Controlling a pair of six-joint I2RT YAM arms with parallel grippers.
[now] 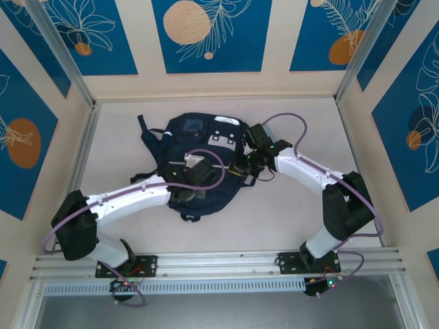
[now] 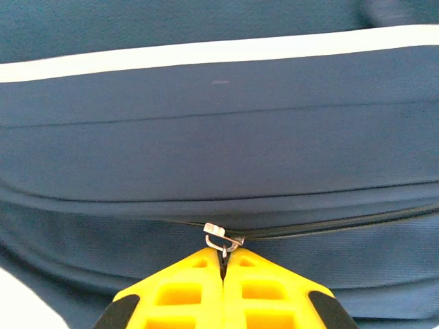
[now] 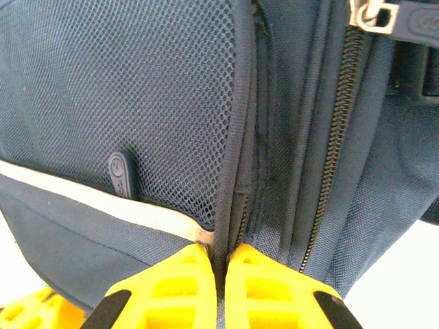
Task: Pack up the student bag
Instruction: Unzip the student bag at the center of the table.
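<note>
Bag (image 1: 180,137) lies flat mid-tabletop (image 1: 288,219), top end toward far wall, both my arms reaching onto it. My left tool (image 2: 223,264): fingers together, clamped on metal zipper pull (image 2: 221,238); dark zip line runs rightward from pull; white stripe (image 2: 206,51) crosses fabric above. My right tool (image 3: 218,257): fingers together, pinching bag's seam (image 3: 230,171) beside mesh pocket (image 3: 137,89); zipper track (image 3: 336,157) runs just right of seam. Bag contents: cannot tell.
</note>
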